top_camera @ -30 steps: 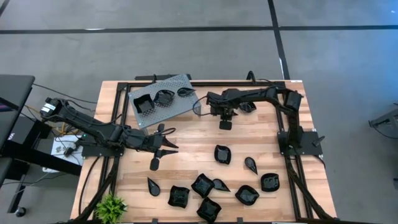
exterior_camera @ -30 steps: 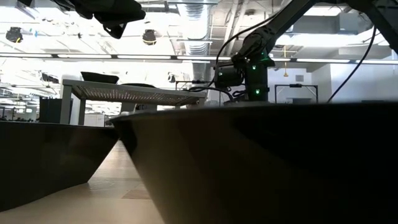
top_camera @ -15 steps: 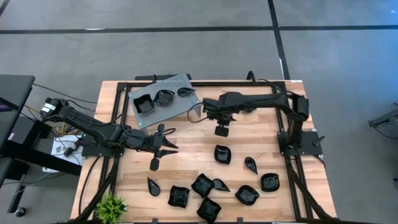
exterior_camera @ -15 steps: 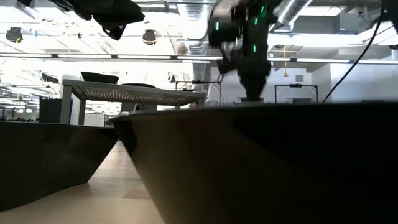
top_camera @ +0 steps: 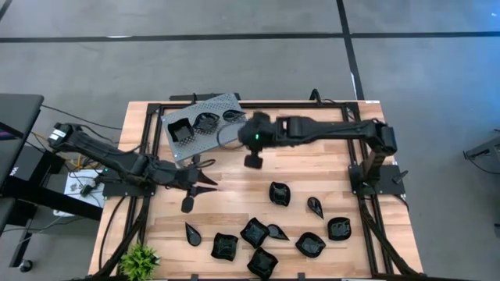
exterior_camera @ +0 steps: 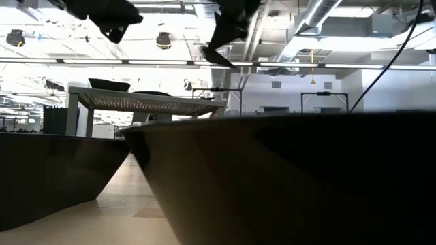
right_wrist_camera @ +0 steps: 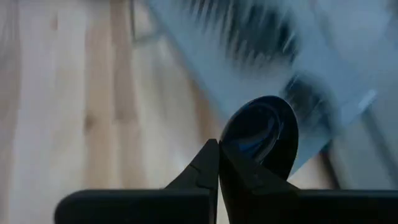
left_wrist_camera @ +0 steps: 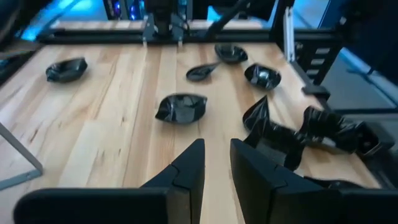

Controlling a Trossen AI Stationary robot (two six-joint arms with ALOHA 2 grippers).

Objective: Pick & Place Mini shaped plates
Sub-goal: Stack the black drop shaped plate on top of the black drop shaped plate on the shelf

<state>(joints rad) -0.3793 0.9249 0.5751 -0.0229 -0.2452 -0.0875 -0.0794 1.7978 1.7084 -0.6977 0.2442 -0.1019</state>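
1. Black right gripper (right_wrist_camera: 218,155) pressed together on the rim of a small teardrop-shaped plate (right_wrist_camera: 261,134), held in the air just beside the grey tray (top_camera: 201,125) near the table's (top_camera: 234,195) far edge.
2. Left gripper (left_wrist_camera: 214,165) slightly parted, holding nothing, above the left side of the table.
3. Other plates (top_camera: 258,234) scattered along the near edge; three on the tray.
4. Since a second ago: right gripper shifted leftward toward the tray, plate carried along; left gripper barely moved.
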